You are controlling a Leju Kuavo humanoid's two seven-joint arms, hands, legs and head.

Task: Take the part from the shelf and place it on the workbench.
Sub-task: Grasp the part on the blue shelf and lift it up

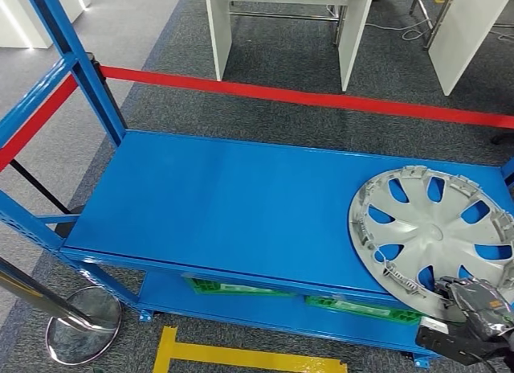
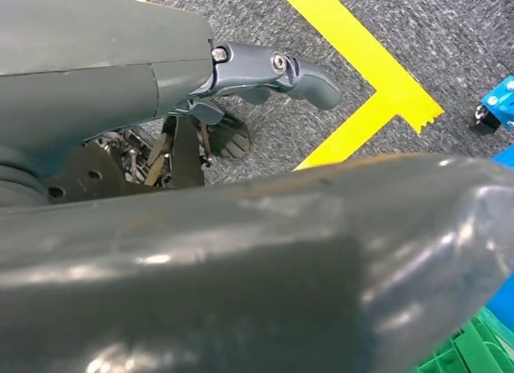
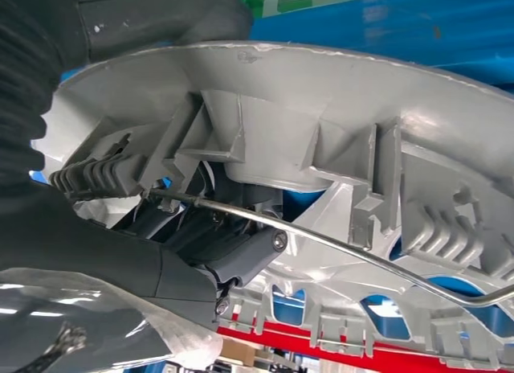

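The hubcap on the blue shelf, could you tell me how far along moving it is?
Nothing is finished: the hubcap lies on the blue shelf. In hand: the right hand grips its rim. Left: lifting it and carrying it to the workbench. The left hand hangs empty.

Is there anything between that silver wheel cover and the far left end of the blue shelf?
No. In the head view the blue shelf is bare from its left end to the wheel cover, which the right robot hand grips at its near rim.
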